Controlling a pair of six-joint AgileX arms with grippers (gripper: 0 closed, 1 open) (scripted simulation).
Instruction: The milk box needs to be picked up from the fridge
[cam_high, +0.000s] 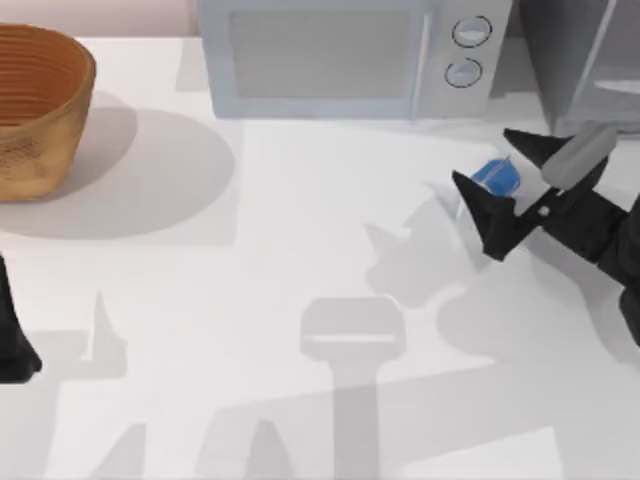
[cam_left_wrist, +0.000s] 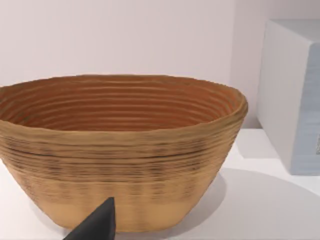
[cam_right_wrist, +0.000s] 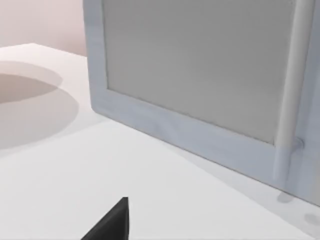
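The milk box (cam_high: 495, 177), a small carton with a bright blue top, lies at the right of the table in front of the dark grey fridge (cam_high: 580, 60). In the top view it shows between the two spread black fingers of my right gripper (cam_high: 484, 160), which stands open over it. I cannot tell whether the fingers touch it. The right wrist view has one black fingertip (cam_right_wrist: 112, 222) over bare table, facing the microwave door. My left arm (cam_high: 12, 340) is parked at the table's left edge, with one fingertip (cam_left_wrist: 97, 225) in front of the basket.
A pale blue-grey microwave (cam_high: 350, 55) with two round knobs stands at the back centre, just left of the fridge. A woven brown basket (cam_high: 35, 105) stands at the back left. The white tabletop (cam_high: 300, 250) stretches open between them.
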